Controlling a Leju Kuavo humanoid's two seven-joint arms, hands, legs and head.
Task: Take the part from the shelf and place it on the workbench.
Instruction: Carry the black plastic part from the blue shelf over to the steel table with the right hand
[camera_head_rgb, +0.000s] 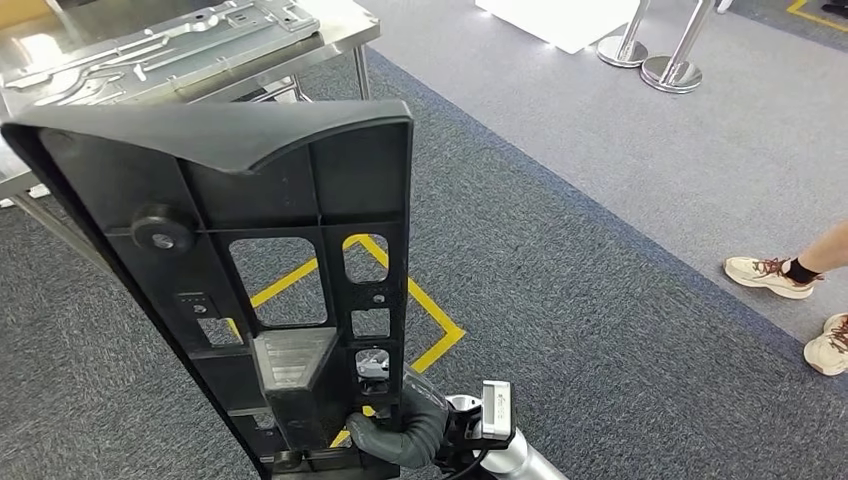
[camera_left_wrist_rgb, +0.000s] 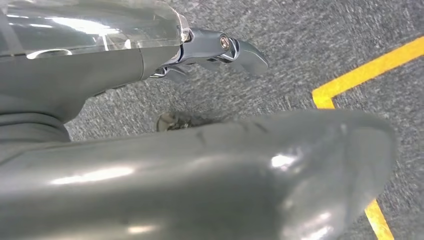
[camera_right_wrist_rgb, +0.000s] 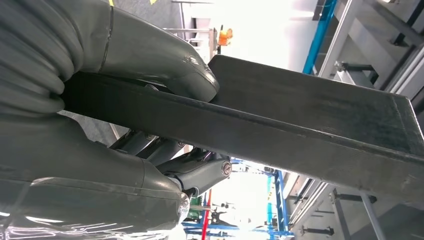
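Observation:
The part (camera_head_rgb: 300, 190) is a large black ribbed plastic panel with cut-out windows, standing upright in front of me in the head view. My right hand (camera_head_rgb: 405, 430) grips its lower edge. In the right wrist view the thumb (camera_right_wrist_rgb: 165, 60) presses on the panel's flat edge (camera_right_wrist_rgb: 300, 115) and the darker fingers wrap underneath. My left hand (camera_left_wrist_rgb: 150, 150) hangs over the grey carpet with nothing in it, its fingers (camera_left_wrist_rgb: 235, 50) apart from the thumb. The steel workbench (camera_head_rgb: 340, 40) stands at the far left, beyond the panel's top.
A stamped metal sheet (camera_head_rgb: 150, 50) lies on the workbench. Yellow floor tape (camera_head_rgb: 430, 310) marks a square on the carpet behind the panel. A person's shoes (camera_head_rgb: 770, 275) are at the right edge. Chrome stanchion bases (camera_head_rgb: 650, 60) stand at the far right.

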